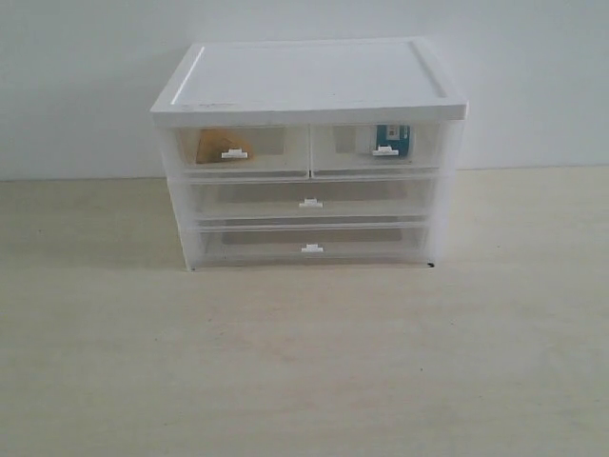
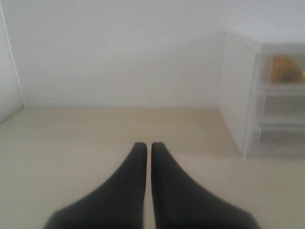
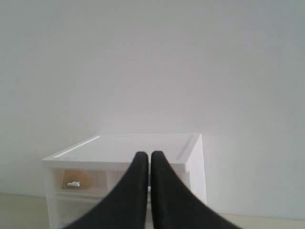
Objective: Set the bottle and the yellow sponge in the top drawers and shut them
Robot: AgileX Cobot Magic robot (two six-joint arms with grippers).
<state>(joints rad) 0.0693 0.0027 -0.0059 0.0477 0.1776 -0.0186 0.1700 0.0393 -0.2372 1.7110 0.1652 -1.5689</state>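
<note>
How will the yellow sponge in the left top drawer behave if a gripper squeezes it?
The yellow sponge probably yields and feels light, as it looks like foam. Its wedge shape should not roll. Its texture is blurred here.

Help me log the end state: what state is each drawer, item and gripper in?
left top drawer: shut, yellow sponge inside.
right top drawer: shut, bottle inside.
middle drawer: shut.
bottom drawer: shut.
left gripper: shut, empty.
right gripper: shut, empty.
</note>
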